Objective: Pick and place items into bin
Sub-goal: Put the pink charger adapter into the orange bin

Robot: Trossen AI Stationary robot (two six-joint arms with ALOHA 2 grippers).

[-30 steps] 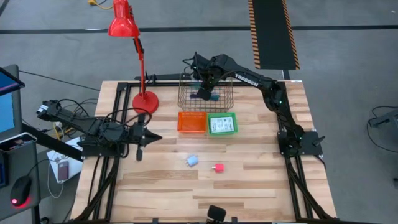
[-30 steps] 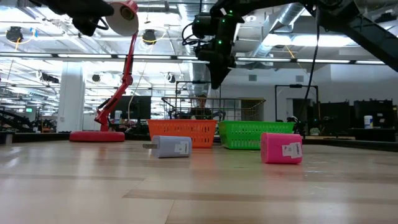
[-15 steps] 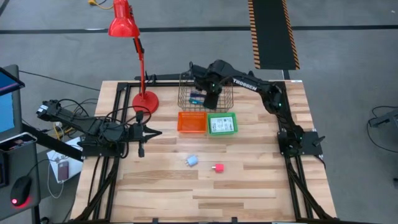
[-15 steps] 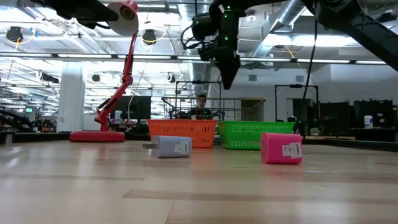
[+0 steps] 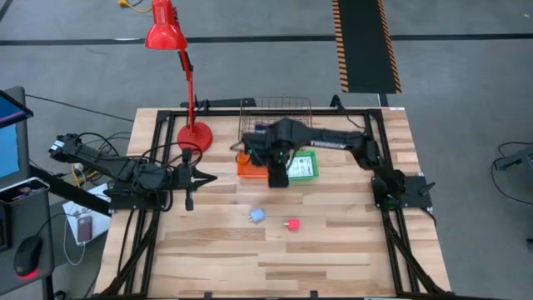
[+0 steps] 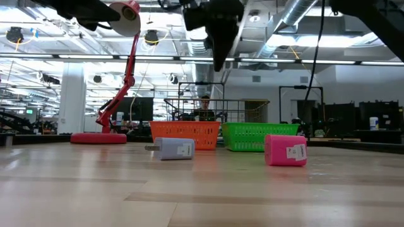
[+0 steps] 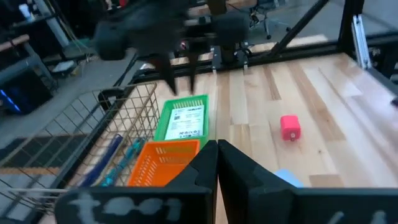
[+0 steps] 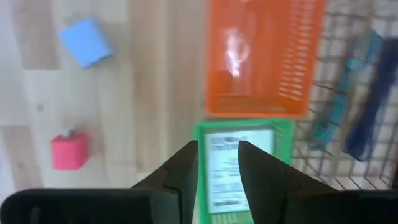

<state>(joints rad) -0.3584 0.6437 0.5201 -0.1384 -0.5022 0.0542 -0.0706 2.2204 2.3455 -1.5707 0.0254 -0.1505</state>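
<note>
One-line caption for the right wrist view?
Open right hand above green plastic basket, beside orange plastic basket; pink block nearby.

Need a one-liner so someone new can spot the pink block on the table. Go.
Start at the wooden table and find the orange basket and green basket side by side near its far edge. Nearer the front, two small pieces lie on bare wood; the pink block is the right one, under the green basket, bright pink against the pale blue lump beside it.
</note>
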